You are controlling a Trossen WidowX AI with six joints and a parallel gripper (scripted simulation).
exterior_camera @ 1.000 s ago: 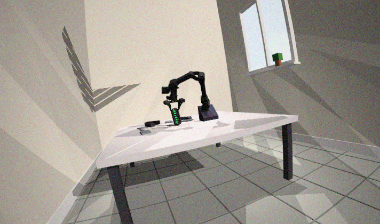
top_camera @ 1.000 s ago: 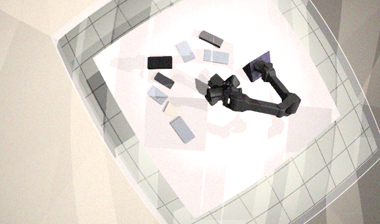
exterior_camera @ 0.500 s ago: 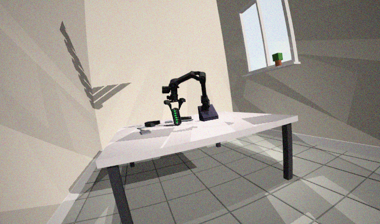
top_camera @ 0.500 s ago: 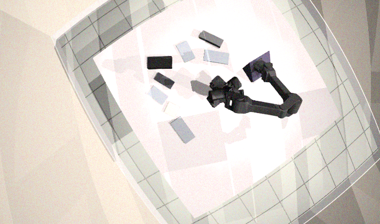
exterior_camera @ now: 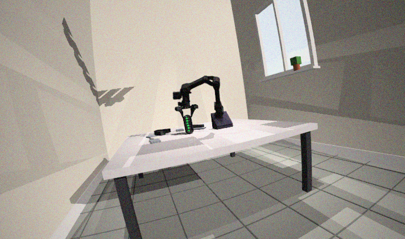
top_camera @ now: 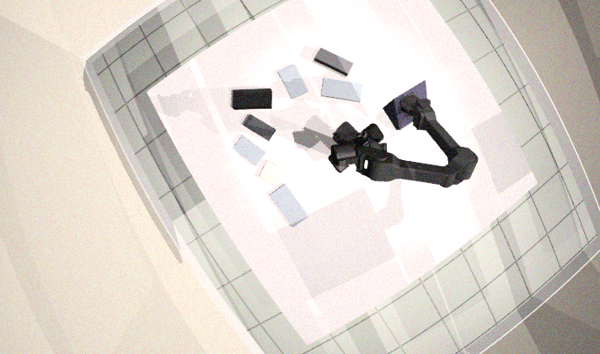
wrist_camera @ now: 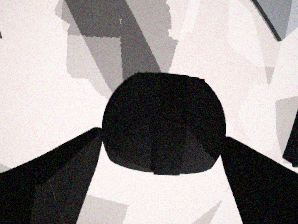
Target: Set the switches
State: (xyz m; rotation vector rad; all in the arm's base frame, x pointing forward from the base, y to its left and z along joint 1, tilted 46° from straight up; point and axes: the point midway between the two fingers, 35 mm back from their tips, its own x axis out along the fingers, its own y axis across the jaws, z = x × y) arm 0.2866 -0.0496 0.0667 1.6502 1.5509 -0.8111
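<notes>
The dark controller unit (exterior_camera: 186,126) (wrist_camera: 164,95) is held on end, long side near vertical and slightly tilted. Its switch face shows in the exterior view with a column of green patches; single switch settings are too small to read. Its label is not in view. My gripper (exterior_camera: 188,115) (top_camera: 359,136) (wrist_camera: 162,139) is shut on the unit, one finger at each side of its upper end. The unit's lower end is at or just above the bench; I cannot tell if it touches. In the top view the arm and hand hide the unit.
On the bench (top_camera: 350,320) (exterior_camera: 257,135) lie a black box (top_camera: 251,99), a dark bar (top_camera: 259,126), a grey bar (top_camera: 333,61), a cream block (top_camera: 270,172) and several pale blue plates, one (top_camera: 288,205) nearest the front. A dark purple wedge (top_camera: 419,91) (exterior_camera: 224,120) is at the arm's base.
</notes>
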